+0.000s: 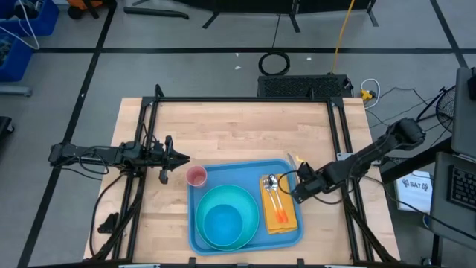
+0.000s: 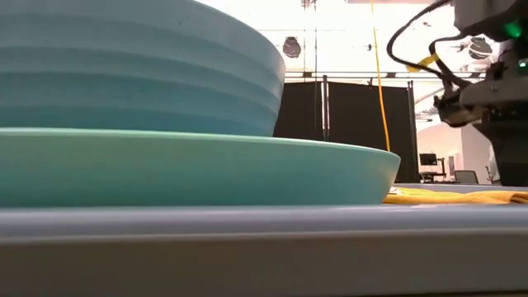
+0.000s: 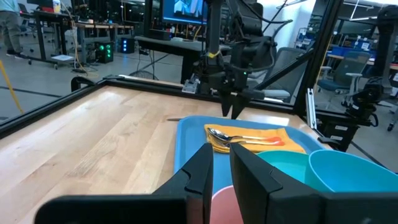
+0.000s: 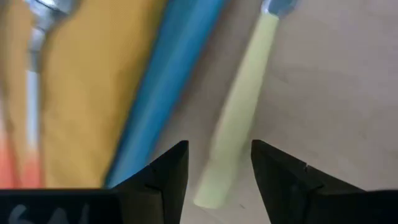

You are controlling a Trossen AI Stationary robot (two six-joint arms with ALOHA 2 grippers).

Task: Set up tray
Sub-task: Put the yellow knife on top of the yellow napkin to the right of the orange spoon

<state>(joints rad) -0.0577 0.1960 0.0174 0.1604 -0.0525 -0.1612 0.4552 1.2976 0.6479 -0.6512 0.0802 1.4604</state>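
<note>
blue plastic tray (image 1: 291,232) with rounded corners and raised rim sits lower centre of the high view, long axis left-right. on it: turquoise bowl (image 1: 223,222) on a plate (image 1: 249,201), yellow napkin (image 1: 286,225) under orange-handled cutlery (image 1: 277,212), pink cup (image 1: 196,176) at its upper left corner. left gripper (image 1: 178,157) beside the cup, fingers narrowly apart, empty. right gripper (image 1: 296,190) at the tray's right rim, fingers apart over a pale yellow handle (image 4: 233,124) on the wood table (image 1: 238,126).

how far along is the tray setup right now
Mostly done: the blue tray holds the turquoise plate and bowl, plus a yellow napkin carrying orange-handled cutlery. In hand: the right end effector, open, hovers over a pale-handled utensil on the table beside the tray. The left end effector waits by the pink cup.
</note>
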